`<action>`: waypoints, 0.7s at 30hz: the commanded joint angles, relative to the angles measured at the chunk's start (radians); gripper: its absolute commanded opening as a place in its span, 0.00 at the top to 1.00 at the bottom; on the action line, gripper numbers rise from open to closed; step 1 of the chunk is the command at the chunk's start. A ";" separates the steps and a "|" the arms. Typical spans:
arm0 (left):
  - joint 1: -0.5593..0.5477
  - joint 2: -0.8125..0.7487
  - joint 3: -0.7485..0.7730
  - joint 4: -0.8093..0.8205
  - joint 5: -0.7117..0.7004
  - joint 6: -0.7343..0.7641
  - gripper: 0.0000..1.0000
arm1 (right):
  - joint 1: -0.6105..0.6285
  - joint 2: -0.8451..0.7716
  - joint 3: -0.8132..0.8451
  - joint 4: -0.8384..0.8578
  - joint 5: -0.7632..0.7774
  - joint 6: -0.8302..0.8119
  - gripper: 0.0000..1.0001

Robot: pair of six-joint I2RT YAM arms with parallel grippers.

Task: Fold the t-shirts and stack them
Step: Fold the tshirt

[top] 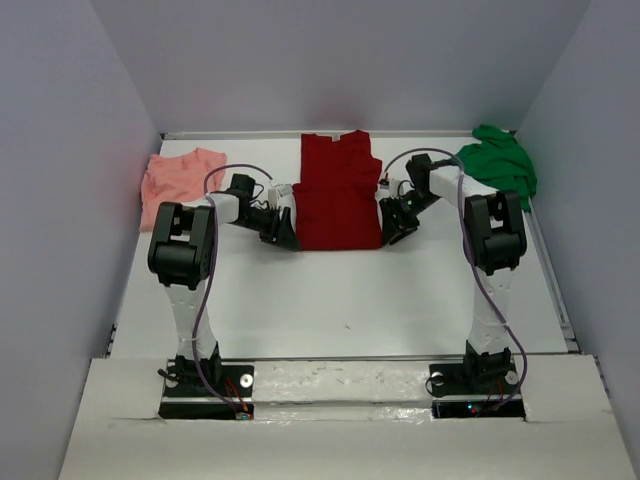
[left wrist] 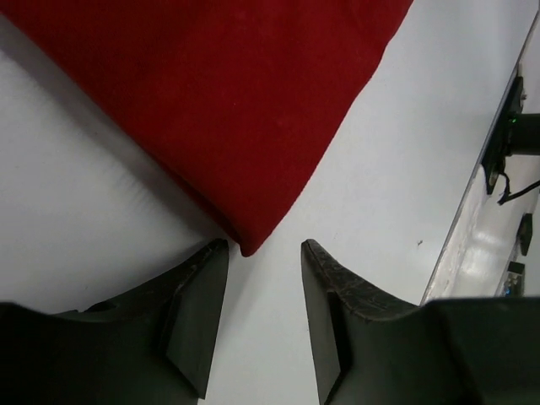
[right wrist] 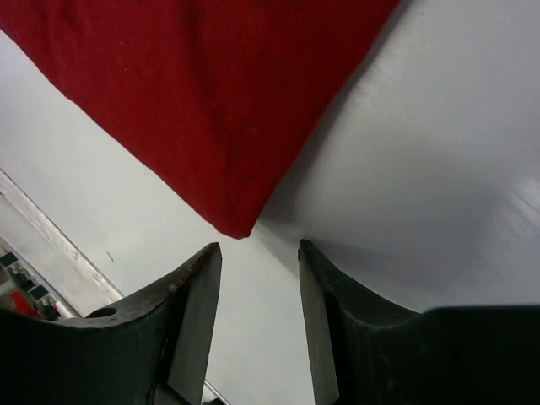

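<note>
The dark red t-shirt (top: pixel 337 190) lies flat at the back middle of the table, sides folded in, collar at the far end. My left gripper (top: pixel 288 238) is open at its near left corner; in the left wrist view that corner (left wrist: pixel 245 245) sits just ahead of the gripper (left wrist: pixel 264 246), touching nothing. My right gripper (top: pixel 393 236) is open at the near right corner; in the right wrist view the corner (right wrist: pixel 234 229) lies just ahead of the gripper (right wrist: pixel 258 248). The salmon-pink t-shirt (top: pixel 178 177) lies at the back left. The bright green t-shirt (top: pixel 500 165) is bunched at the back right.
White walls enclose the table on the left, back and right. A raised rail (top: pixel 552 270) runs along the right edge. The arm bases (top: pixel 205 380) stand on a white strip at the near edge.
</note>
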 commanded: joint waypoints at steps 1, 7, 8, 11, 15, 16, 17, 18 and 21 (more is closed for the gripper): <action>0.000 0.030 0.004 0.025 -0.060 -0.003 0.48 | 0.003 0.015 0.050 -0.037 -0.048 -0.010 0.52; -0.006 0.044 0.015 0.048 -0.088 -0.026 0.57 | 0.003 0.042 0.073 -0.046 -0.070 -0.015 0.48; -0.008 0.043 0.012 0.056 -0.096 -0.032 0.58 | 0.003 0.050 0.077 -0.049 -0.074 -0.015 0.48; -0.011 0.034 0.007 0.064 -0.111 -0.038 0.63 | 0.003 0.059 0.096 -0.056 -0.079 -0.016 0.48; -0.014 0.017 0.006 0.073 -0.125 -0.046 0.70 | 0.003 0.075 0.106 -0.063 -0.094 -0.019 0.49; -0.015 0.015 0.007 0.073 -0.123 -0.046 0.72 | 0.003 0.076 0.108 -0.063 -0.097 -0.019 0.49; -0.015 0.011 0.006 0.076 -0.126 -0.047 0.73 | 0.003 0.076 0.108 -0.065 -0.101 -0.018 0.50; -0.017 0.011 0.006 0.076 -0.128 -0.047 0.74 | 0.003 0.078 0.108 -0.066 -0.104 -0.019 0.50; -0.018 0.004 0.007 0.077 -0.136 -0.046 0.75 | 0.003 0.067 0.096 -0.066 -0.111 -0.021 0.51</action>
